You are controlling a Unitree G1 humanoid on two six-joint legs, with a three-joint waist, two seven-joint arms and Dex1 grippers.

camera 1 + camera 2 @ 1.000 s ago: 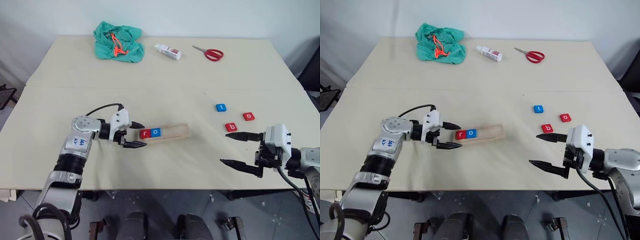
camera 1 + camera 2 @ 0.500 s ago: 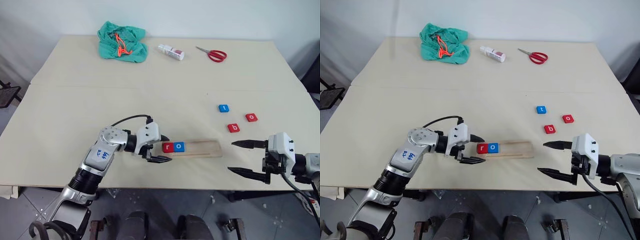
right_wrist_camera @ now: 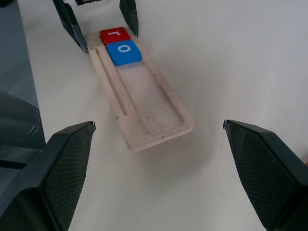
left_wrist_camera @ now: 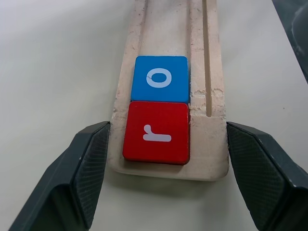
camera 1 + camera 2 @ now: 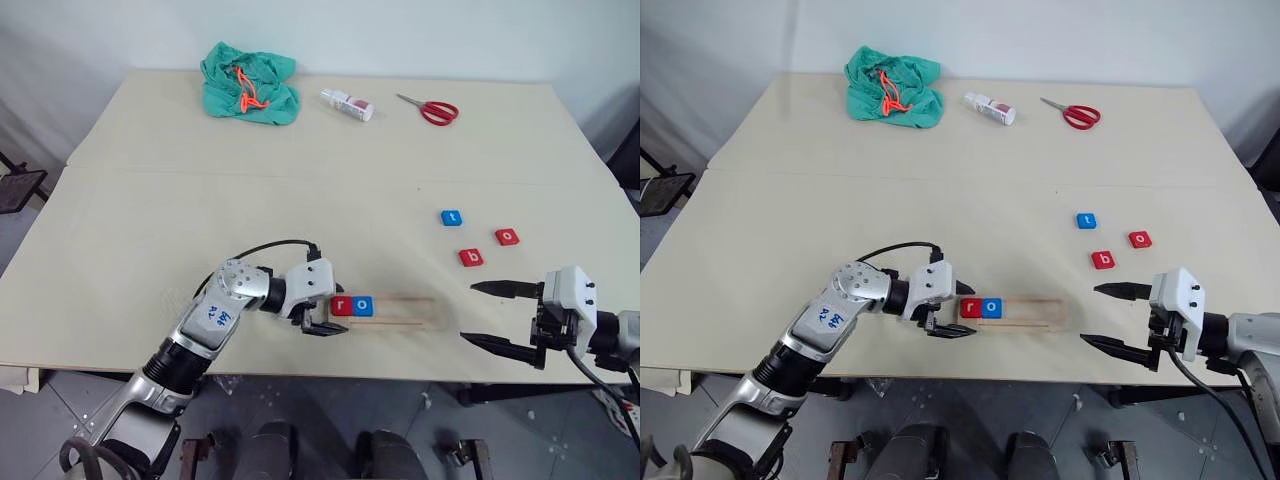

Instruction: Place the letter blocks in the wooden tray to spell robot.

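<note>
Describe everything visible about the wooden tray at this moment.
The tray is a long, narrow piece of pale, rough-grained wood with a raised rim, a shallow bed and a thin groove along one side. It lies flat near the table's front edge. A red r and a blue o sit touching at its left end; the rest is bare. The left gripper's fingers grip that end by its sides.

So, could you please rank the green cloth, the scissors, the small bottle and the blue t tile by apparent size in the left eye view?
1. green cloth
2. scissors and small bottle: look alike
3. blue t tile
</note>
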